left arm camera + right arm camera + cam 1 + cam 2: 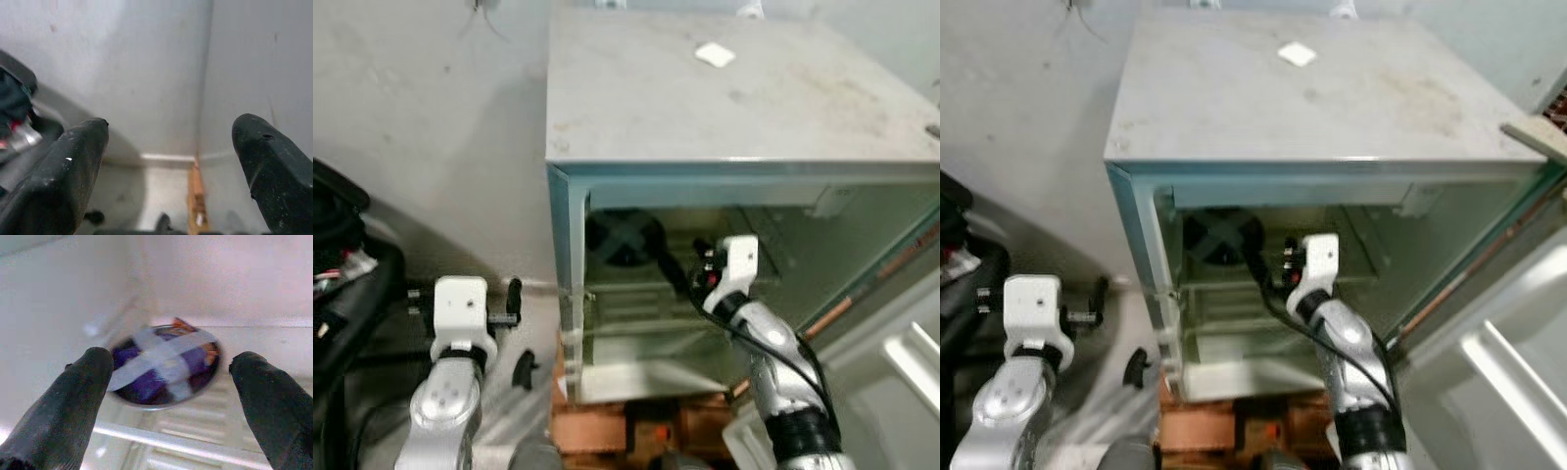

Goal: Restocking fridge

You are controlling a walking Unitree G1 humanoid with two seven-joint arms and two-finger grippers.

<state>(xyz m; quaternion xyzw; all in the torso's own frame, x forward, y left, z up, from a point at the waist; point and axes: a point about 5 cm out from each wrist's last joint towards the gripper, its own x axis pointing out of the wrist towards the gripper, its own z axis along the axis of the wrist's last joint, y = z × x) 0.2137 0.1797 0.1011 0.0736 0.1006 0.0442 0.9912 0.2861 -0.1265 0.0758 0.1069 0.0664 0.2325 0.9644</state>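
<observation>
Right gripper [166,382], fingers spread and empty, inside the fridge [570,225].
The taped bowl [164,364] at the shelf's back corner looks rigid, slick; grip its rim.

Pale grey wall [431,127] seen across upper left of frame, white baseboard [166,157] at its foot. Light floor [524,406] lower left. Dark bags [337,264] piled at left edge. Orange-brown base [607,431] seen bottom centre.
</observation>
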